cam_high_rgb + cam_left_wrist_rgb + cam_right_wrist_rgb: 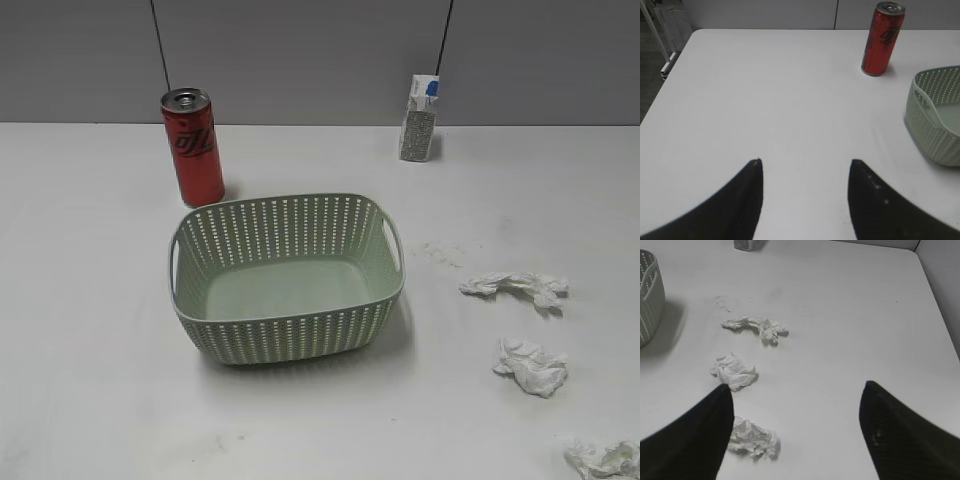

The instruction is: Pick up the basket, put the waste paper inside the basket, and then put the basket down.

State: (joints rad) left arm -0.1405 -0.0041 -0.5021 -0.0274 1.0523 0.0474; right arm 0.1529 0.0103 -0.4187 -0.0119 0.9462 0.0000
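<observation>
The pale green slotted basket (285,280) stands empty in the middle of the white table; its end shows in the left wrist view (937,120) and its edge in the right wrist view (647,295). Three crumpled white paper wads lie to its right: a far one (515,287) (757,326), a middle one (532,366) (734,371) and a near one (606,460) (752,437). My left gripper (805,162) is open and empty over bare table, left of the basket. My right gripper (797,387) is open and empty, beside the near wads. Neither gripper shows in the exterior view.
A red drink can (193,146) (882,39) stands behind the basket's left end. A white-and-blue carton (419,118) stands at the back right. The table's left edge (662,85) and right edge (935,295) are in sight.
</observation>
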